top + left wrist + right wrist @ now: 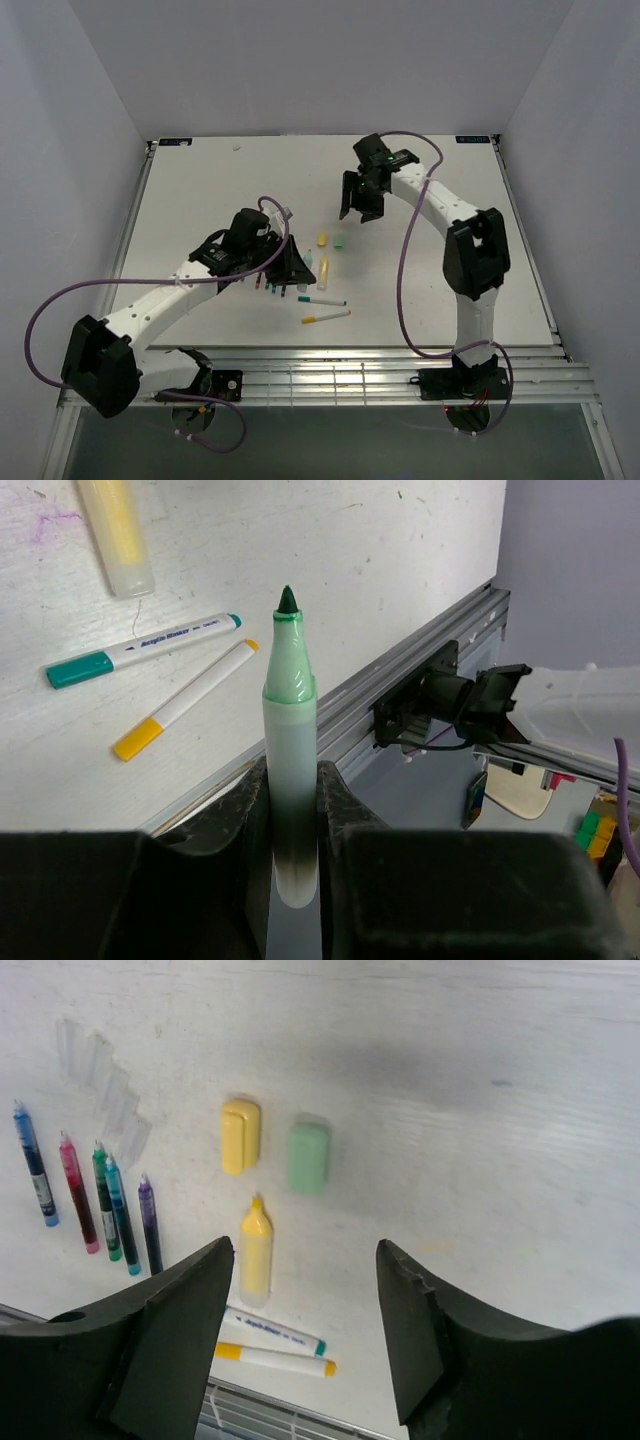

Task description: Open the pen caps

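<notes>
Left hand (292, 792): gripping a pale-green highlighter (290, 730) by its barrel, bare tip pointing away. Right hand (305, 1252): hanging over the counter (480, 1110), fingers spread wide, holding nothing. Yellow cap (240, 1136), green cap (308, 1157): lying loose side by side beneath it.

Pale-green highlighter (290, 810), dark green tip; yellow cap (240, 1136); pale-green cap (308, 1157); yellow highlighter (255, 1252); white table (450, 1060).

White pens (275, 1332) partly behind right claw (305, 1247)
</notes>
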`<state>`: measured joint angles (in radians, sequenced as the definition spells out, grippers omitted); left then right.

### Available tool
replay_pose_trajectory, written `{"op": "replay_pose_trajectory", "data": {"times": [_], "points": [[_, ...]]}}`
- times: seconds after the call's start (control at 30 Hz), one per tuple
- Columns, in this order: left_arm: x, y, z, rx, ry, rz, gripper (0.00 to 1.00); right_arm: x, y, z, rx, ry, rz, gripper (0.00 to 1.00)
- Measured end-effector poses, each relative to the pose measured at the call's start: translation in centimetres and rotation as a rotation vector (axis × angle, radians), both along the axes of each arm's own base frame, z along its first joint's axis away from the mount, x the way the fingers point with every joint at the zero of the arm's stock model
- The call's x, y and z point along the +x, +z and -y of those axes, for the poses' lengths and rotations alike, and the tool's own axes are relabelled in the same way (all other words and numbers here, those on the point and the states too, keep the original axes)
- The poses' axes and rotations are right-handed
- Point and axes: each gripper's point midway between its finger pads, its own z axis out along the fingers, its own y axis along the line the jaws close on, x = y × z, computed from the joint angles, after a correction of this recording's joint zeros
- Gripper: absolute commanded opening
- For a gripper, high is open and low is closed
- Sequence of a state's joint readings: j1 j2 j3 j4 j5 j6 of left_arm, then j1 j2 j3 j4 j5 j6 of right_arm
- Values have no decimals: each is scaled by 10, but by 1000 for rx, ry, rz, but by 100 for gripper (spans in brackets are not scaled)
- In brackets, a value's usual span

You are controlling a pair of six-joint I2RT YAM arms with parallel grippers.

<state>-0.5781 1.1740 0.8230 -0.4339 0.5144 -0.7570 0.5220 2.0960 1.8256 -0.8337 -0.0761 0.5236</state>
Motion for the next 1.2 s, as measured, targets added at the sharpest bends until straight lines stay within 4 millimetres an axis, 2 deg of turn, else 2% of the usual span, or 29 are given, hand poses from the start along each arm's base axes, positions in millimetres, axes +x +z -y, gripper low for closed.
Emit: {"op": "replay_pose_trajectory", "data": {"times": [0.13, 0.2, 0.27, 0.3, 0.37, 0.47, 0.53, 0.67, 0.93, 1.1, 1.2], "points": [[11, -14, 17, 56, 0, -19, 0, -15, 67, 52, 27, -72, 128, 79], [18, -23, 28, 87, -7, -22, 0, -27, 88, 78, 39, -116, 178, 83], [23, -32, 40, 118, -18, -15, 0, -41, 94, 105, 32, -171, 194, 98], [25, -37, 47, 135, -25, -8, 0, -49, 92, 115, 22, -190, 192, 90], [29, -45, 58, 160, -37, 7, 0, -67, 83, 129, -11, -206, 171, 90], [33, -59, 69, 187, -45, 22, 0, -90, 72, 139, -48, -209, 138, 90], [36, -68, 71, 200, -41, 23, 0, -99, 75, 144, -58, -210, 142, 90], [46, -82, 74, 214, -30, 35, 4, -106, 88, 149, -56, -215, 175, 90], [50, -118, 80, 247, -47, 4, 9, -119, 86, 156, -80, -204, 155, 90], [48, -137, 78, 276, -56, -23, 20, -127, 84, 160, -88, -206, 150, 90], [50, -138, 80, 276, -60, -19, 27, -132, 81, 163, -96, -207, 141, 90]]}}
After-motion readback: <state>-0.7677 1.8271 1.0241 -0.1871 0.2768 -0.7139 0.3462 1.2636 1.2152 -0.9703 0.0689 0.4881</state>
